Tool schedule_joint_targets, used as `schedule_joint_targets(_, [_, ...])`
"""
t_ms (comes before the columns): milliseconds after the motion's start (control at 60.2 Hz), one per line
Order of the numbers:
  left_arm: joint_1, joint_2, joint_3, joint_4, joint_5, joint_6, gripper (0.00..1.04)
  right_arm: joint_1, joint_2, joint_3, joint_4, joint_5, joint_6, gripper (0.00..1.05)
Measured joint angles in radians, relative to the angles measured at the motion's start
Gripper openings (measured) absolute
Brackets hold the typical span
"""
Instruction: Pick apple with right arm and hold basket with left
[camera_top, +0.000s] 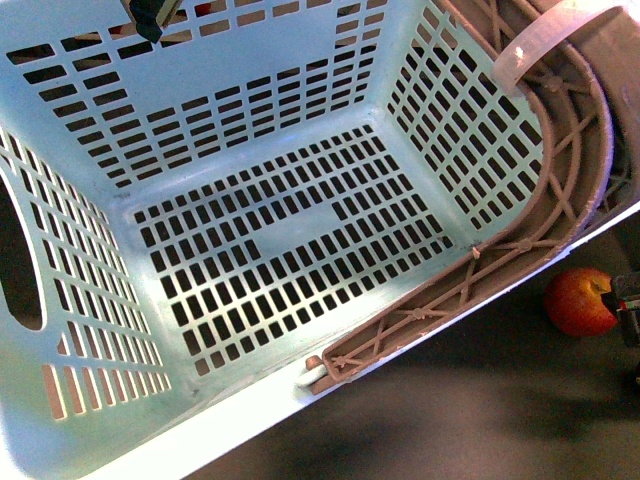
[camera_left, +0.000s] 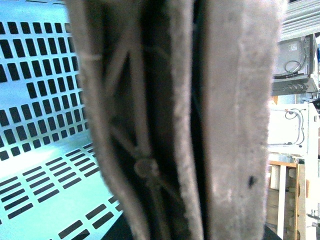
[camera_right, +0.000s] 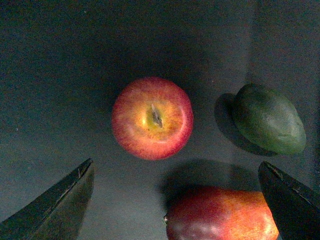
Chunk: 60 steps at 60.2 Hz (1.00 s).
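the apple (camera_right: 152, 117) is sitting on the dark table (camera_right: 50, 75), stem dimple facing up, outside the basket (camera_top: 250, 120) and near its handle (camera_top: 560, 180). the right gripper (camera_right: 176, 164) is hovering over it, fingers wide apart and touching nothing. a green fruit (camera_right: 267, 125) and a red fruit (camera_right: 220, 215) are lying near. the left gripper's fingers are not showing, so i cannot tell their state.

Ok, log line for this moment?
right gripper open, short of apple | apple on table outside basket | left gripper not visible, basket handle fills its wrist view
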Motion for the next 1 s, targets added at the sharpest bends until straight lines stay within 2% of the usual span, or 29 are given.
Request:
schedule_joint_targets(415, [0.000, 0.000, 0.000, 0.000, -0.001, 0.000, 0.15, 0.045, 0.147, 0.116, -0.029, 0.035, 0.028, 0.96])
schedule_joint_targets(997, [0.000, 0.000, 0.000, 0.000, -0.001, 0.000, 0.15, 0.056, 0.283, 0.299, -0.134, 0.082, 0.039, 0.96])
